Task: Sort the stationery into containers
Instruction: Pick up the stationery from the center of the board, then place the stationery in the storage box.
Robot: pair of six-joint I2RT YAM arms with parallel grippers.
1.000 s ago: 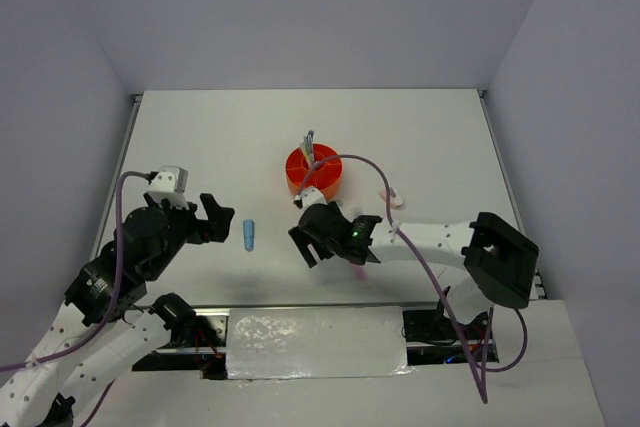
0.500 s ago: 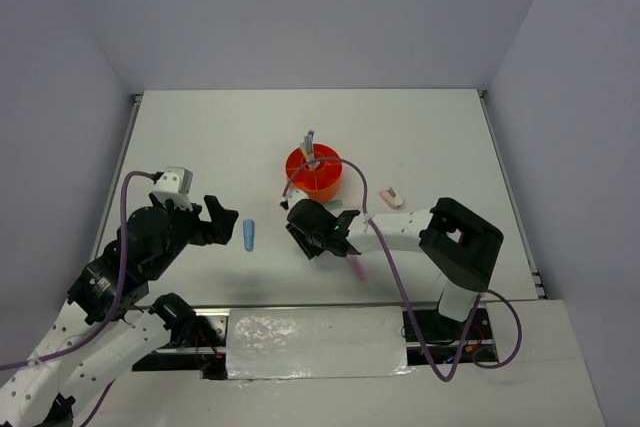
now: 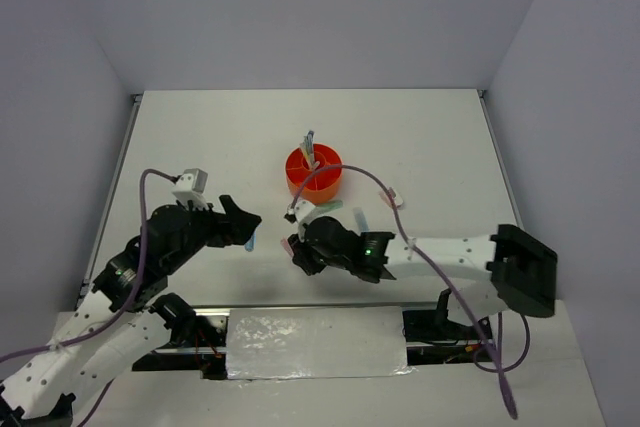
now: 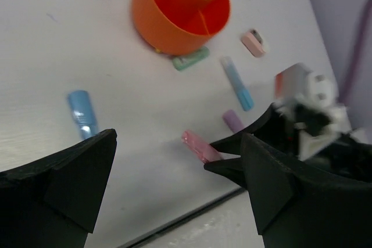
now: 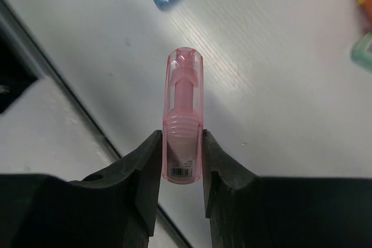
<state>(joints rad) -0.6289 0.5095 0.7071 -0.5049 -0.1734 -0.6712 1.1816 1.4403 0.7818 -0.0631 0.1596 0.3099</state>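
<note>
Pink marker (image 5: 184, 114) pinched in the right gripper (image 5: 181, 146), low by the near edge of the table (image 3: 200, 137).
The fingers are closed snug on the barrel, and the marker's long axis runs straight out past the fingertips. The orange organiser (image 3: 313, 175) sits just up-table of this gripper, so the right arm is the nearer one and the carry looks short, away from the edge. The left gripper (image 3: 243, 222) hangs spread wide, holding nothing, by the blue marker (image 4: 81, 114).
</note>
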